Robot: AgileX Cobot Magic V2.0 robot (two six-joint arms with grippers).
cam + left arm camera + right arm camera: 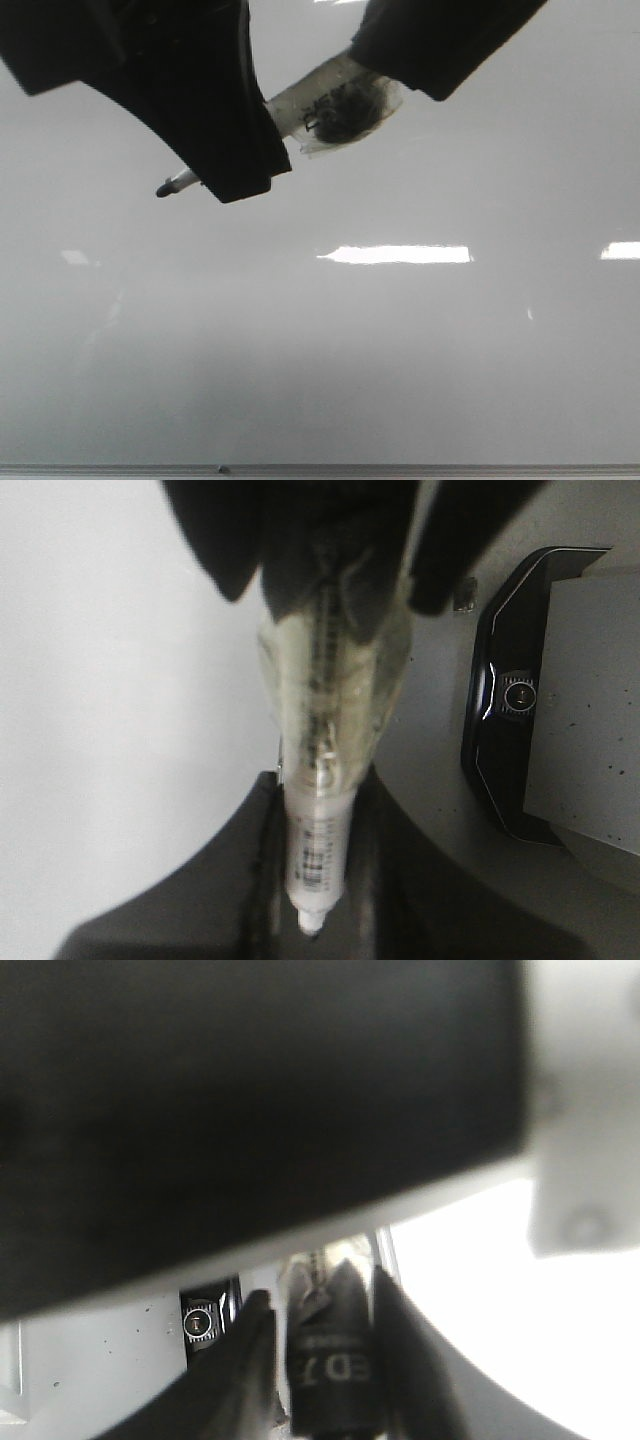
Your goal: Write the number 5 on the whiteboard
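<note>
The whiteboard (400, 360) fills the front view, glossy pale grey; the number 5 is out of view. A white marker (300, 100) hangs slanted above it, its dark tip (163, 189) pointing left and down. My left gripper (238, 188) is shut on the barrel just behind the tip; in the left wrist view the marker (318, 850) runs between the fingers of that gripper (318, 890). My right gripper (425, 88) grips the taped black rear end (330, 1360), which sits between its fingers (330, 1385).
A thin grey frame edge (320, 468) runs along the board's bottom. Bright light reflections (395, 254) lie across the board. A black housing with a round lens (515, 695) stands beside the board on a grey speckled surface.
</note>
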